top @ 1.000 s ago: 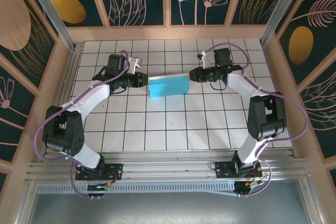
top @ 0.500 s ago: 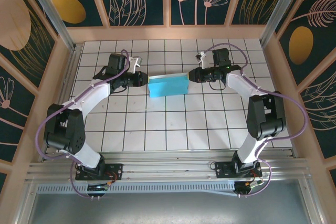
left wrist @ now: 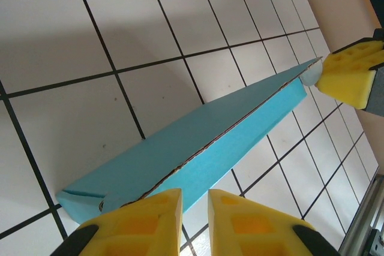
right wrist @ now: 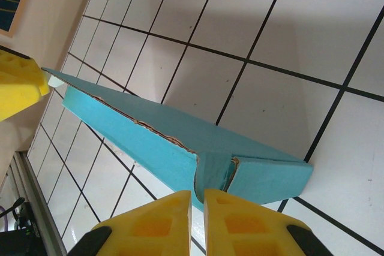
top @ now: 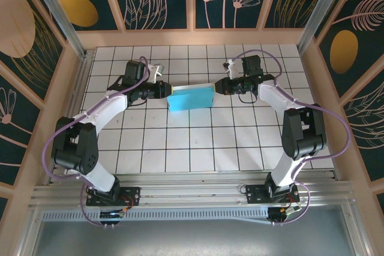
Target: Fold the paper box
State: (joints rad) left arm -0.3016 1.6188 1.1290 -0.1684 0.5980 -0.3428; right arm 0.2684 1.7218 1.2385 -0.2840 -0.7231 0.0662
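Squarely between the two arms, the teal-blue rectangular paper box (top: 192,98) is over the white tiled table with black grid lines (top: 180,142). It sits in the far half of the table, about midway between the left and right edges. Its long side runs left to right, with the right end turned slightly toward the far edge.

The left gripper (top: 165,91) meets the box's left end and the right gripper (top: 219,86) meets its right end, both well above the tiles.

In the left wrist view the left gripper (left wrist: 190,199) has its yellow foam pads (left wrist: 144,220) drawn close, with only a narrow slit between them. The near end of the box (left wrist: 198,148) reaches right up to them. Whether they pinch the cardboard there I cannot tell. A thin, ragged seam runs along the box's upper surface toward its far corner, where one yellow pad of the right gripper (left wrist: 351,73) touches the tip.

In the right wrist view the right gripper (right wrist: 197,199) also has its yellow pads (right wrist: 150,226) nearly together, the slit narrower still. The box (right wrist: 156,142) ends just ahead of them, with a tucked end flap standing slightly ajar by the slit. Again I cannot tell whether anything is clamped. At the box's far corner a yellow pad of the left gripper (right wrist: 18,82) touches the cardboard.
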